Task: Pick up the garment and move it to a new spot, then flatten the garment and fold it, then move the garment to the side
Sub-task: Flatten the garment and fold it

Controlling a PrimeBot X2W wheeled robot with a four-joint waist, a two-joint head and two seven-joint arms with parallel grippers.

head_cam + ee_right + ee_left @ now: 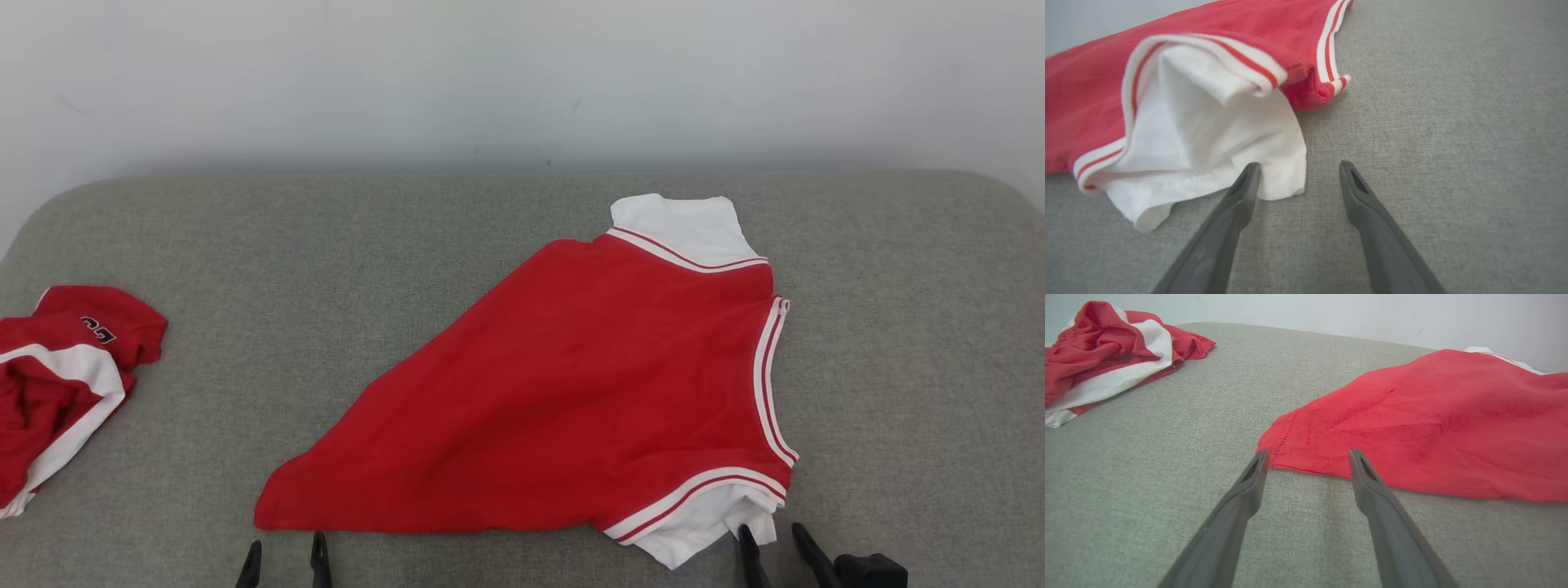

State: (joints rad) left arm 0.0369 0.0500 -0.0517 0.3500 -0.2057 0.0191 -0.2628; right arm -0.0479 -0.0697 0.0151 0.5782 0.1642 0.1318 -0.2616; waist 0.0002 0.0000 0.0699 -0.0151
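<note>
A red garment (588, 392) with white sleeves and red-and-white striped trim lies spread on the grey padded surface (326, 245), right of centre. Its hem corner (1282, 445) points toward the near left. My left gripper (284, 557) stands open just short of that corner, its fingertips (1259, 461) at the hem edge, holding nothing. My right gripper (771, 543) is open at the near white sleeve (1208, 134), its left finger (1247, 179) overlapping the sleeve's edge and the right one over bare fabric surface.
A second red-and-white garment (57, 384) lies crumpled at the left edge, also seen as a crumpled heap (1106, 355) in the left wrist view. A pale wall (522, 73) rises behind the surface. Grey surface shows between the two garments.
</note>
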